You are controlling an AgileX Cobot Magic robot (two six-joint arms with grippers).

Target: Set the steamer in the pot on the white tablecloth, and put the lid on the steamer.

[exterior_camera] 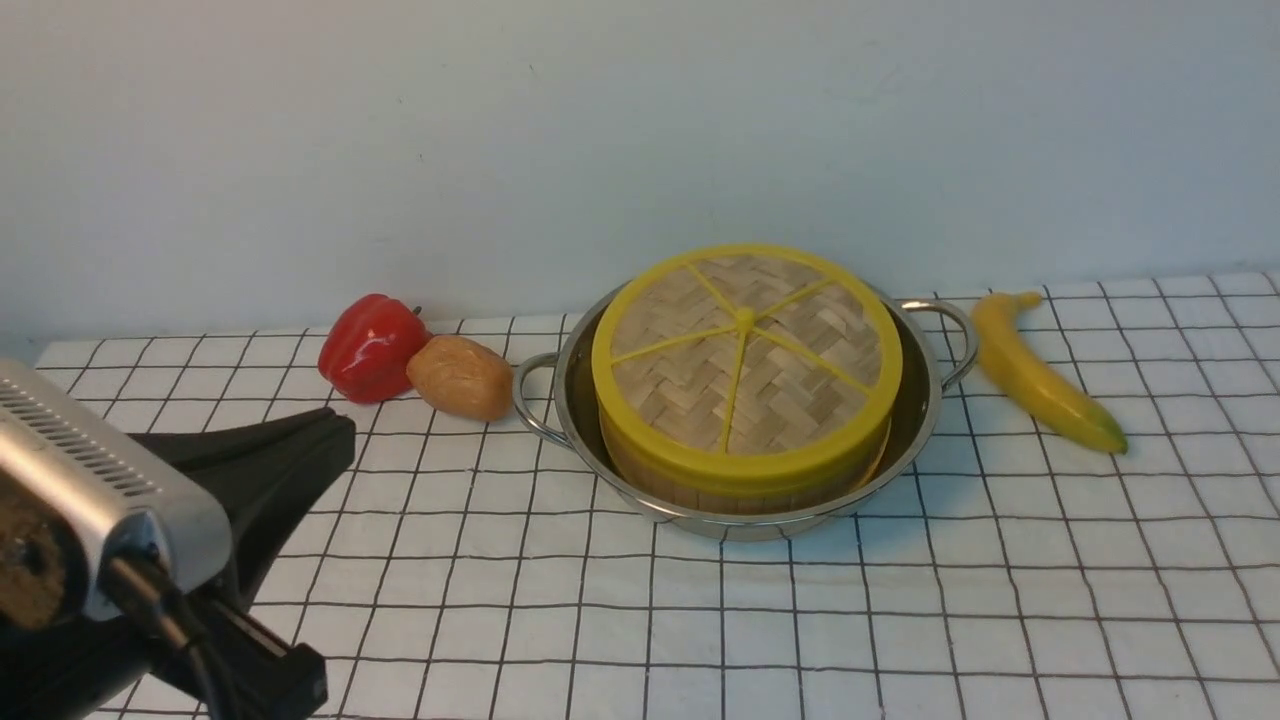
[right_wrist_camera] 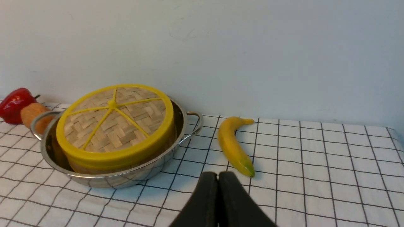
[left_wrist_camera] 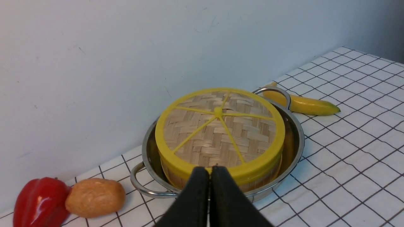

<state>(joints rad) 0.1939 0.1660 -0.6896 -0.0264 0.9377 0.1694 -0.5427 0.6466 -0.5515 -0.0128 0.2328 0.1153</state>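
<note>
A shiny stainless-steel pot (exterior_camera: 745, 505) with two loop handles sits on a white tablecloth (exterior_camera: 1000, 600) marked with a thin black grid, close to a pale wall. Inside the pot stands a round bamboo steamer (exterior_camera: 700, 490), its slatted side wall showing just below a yellow rim. A flat woven-bamboo lid (exterior_camera: 745, 365) with a thick yellow rim and five yellow spokes rests on top of the steamer, covering it fully, so whatever is inside cannot be seen. The steamer sits near the pot's middle, leaving a narrow crescent of bare metal on the left and right. To the left of the pot, a tan potato-like item (exterior_camera: 460, 377) lies just beside the pot's left handle, touching a red bell pepper (exterior_camera: 370, 345) farther left. To the right of the pot, a yellow banana (exterior_camera: 1040, 372) with a green tip lies near the right handle. The left gripper (left_wrist_camera: 210, 170) is held low and near the front-left of the pot, apart from it; in its wrist view its two black fingers are pressed together with nothing between them, pointing at the covered steamer. The right gripper (right_wrist_camera: 217, 176) is out of the front view; in its wrist view its fingers are likewise pressed together and empty, held back over the cloth, with the banana's tip just ahead and the pot farther off to the left.
</note>
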